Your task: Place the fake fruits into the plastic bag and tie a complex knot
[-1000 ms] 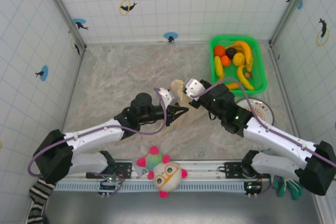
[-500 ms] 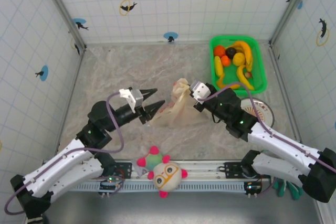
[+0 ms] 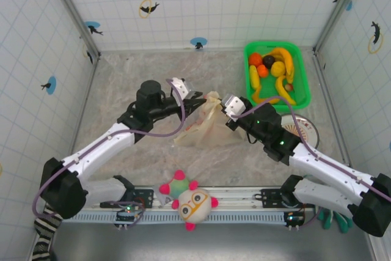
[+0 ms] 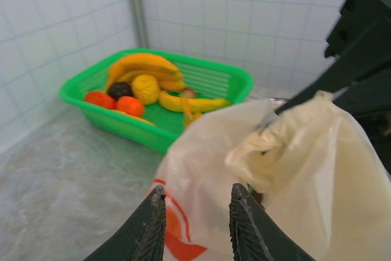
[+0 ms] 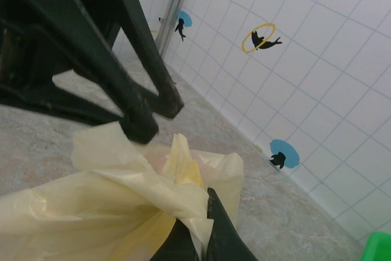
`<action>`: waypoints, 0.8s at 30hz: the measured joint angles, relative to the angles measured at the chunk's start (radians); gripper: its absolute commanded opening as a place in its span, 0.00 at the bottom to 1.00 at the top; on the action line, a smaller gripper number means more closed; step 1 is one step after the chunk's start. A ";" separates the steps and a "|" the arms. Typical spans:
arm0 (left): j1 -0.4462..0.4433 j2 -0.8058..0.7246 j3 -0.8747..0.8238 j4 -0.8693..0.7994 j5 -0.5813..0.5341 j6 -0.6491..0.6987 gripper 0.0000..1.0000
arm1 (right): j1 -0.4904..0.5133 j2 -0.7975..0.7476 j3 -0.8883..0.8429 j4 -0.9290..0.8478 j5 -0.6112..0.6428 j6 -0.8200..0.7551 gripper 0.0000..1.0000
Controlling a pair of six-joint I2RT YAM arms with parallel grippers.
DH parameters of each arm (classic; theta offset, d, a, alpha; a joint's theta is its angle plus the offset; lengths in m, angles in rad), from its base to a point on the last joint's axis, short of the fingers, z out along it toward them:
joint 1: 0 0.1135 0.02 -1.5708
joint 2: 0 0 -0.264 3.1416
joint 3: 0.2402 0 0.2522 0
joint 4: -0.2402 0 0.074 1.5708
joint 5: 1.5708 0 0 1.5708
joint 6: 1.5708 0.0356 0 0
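Observation:
The cream plastic bag (image 3: 200, 128) with orange prints hangs mid-table. Its top is gathered into a bunched lump (image 4: 278, 145); whether that lump is a knot I cannot tell. My right gripper (image 5: 198, 227) is shut on this gathered film, and it also shows from above (image 3: 215, 109). My left gripper (image 4: 197, 192) stands open at the bag's upper side, its fingertips (image 5: 142, 128) apart and just over the top fold. It sits left of the lump (image 3: 199, 102). Fake fruits (image 3: 272, 70) lie in the green basket (image 4: 201, 80): yellow, orange and a dark one.
The green basket (image 3: 305, 84) stands at the back right corner against the tiled walls. A round plate (image 3: 303, 130) sits partly under my right arm. A plush toy with glasses (image 3: 189, 201) rests on the front rail between the arm bases.
Half a second ago my left arm had swung out left with its jaws wide; it is now back at the bag's top with narrower jaws. The bag stayed held up by its top. The right gripper kept hold.

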 measured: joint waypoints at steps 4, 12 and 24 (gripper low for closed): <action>-0.025 0.045 -0.016 0.038 0.061 0.019 0.38 | -0.003 -0.002 -0.006 0.007 -0.001 0.011 0.00; -0.092 0.051 -0.130 0.180 0.043 -0.001 0.46 | -0.051 -0.029 -0.072 0.064 -0.052 0.069 0.00; -0.110 0.075 -0.146 0.278 -0.032 -0.042 0.39 | -0.072 -0.059 -0.087 0.075 -0.114 0.116 0.00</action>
